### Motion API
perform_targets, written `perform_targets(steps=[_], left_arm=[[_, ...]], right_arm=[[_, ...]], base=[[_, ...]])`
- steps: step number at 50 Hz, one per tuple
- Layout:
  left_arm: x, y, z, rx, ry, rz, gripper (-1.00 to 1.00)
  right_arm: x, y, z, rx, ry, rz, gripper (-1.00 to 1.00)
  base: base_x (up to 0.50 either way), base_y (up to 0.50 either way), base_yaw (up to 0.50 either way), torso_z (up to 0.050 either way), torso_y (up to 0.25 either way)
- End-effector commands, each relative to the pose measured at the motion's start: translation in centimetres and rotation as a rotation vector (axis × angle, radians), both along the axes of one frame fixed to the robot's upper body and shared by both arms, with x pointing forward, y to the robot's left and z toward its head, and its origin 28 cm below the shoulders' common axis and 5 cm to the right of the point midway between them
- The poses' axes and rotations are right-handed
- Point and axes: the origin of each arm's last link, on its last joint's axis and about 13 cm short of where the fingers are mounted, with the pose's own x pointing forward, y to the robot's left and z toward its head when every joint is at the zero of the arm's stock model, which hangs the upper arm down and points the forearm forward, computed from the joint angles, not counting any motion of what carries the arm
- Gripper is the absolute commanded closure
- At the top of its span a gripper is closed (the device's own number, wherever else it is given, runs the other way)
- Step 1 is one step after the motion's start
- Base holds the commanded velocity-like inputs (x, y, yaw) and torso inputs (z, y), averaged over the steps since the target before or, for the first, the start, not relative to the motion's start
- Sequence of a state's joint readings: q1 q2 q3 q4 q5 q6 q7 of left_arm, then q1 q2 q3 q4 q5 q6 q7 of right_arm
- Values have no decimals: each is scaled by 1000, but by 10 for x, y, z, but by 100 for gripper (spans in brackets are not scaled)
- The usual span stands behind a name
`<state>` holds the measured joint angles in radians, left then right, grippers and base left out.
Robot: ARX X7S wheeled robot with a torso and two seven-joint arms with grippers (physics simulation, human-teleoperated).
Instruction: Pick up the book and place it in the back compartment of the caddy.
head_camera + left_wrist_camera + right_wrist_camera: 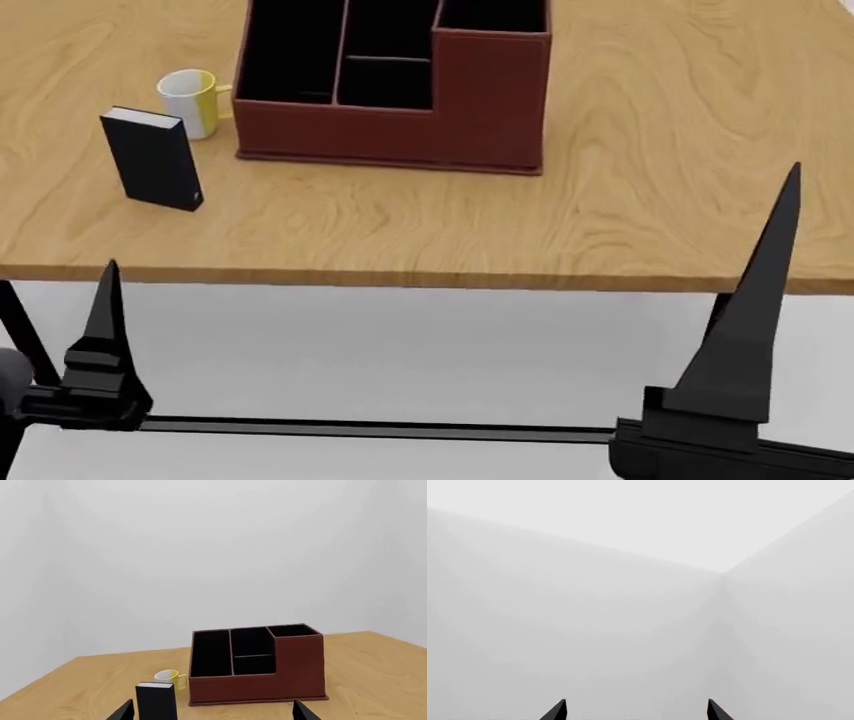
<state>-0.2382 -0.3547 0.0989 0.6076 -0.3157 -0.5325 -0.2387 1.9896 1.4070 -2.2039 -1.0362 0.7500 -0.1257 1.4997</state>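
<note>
Book [152, 157] stands upright at frame left, just beside mug [191, 101], left of caddy [394, 85]. Judged rigid, light, smooth-covered; best pinched across both covers. Left gripper [211, 715] and right gripper [636, 711] are spread, empty.

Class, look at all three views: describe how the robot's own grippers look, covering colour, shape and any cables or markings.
Both grippers are matte black. The left gripper and right gripper each show two thin, flat fingers tapering to sharp points. In the head view one right finger looks like a tall pointed blade rising from a blocky black base. No cables, markings or sleeves are visible.
</note>
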Motion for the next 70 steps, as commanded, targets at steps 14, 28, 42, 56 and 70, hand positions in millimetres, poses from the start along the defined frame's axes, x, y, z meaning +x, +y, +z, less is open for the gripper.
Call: perform_targets(steps=[14,28,42,56,70], left_arm=[[-2,1,0,-8,-8,3,-100],[-4,2,1,-11,-15,7,-100],[-3,3,1,-12,-16,8,-100],[-4,4,1,-17,-21,11,-100],[-2,4,1,-19,-25,15,-100]], right_arm=[[0,3,-1,-9,10,7,-100],[-1,3,0,-14,9,7,-100],[-2,4,1,-15,7,9,-100],[-2,4,2,-17,5,12,-100],[-2,4,2,-11,2,14,-100]], base=[[489,-77,0,0,1],[489,-9,0,0,2],[490,0,0,0,1],[491,0,0,0,2],[470,0,0,0,2]])
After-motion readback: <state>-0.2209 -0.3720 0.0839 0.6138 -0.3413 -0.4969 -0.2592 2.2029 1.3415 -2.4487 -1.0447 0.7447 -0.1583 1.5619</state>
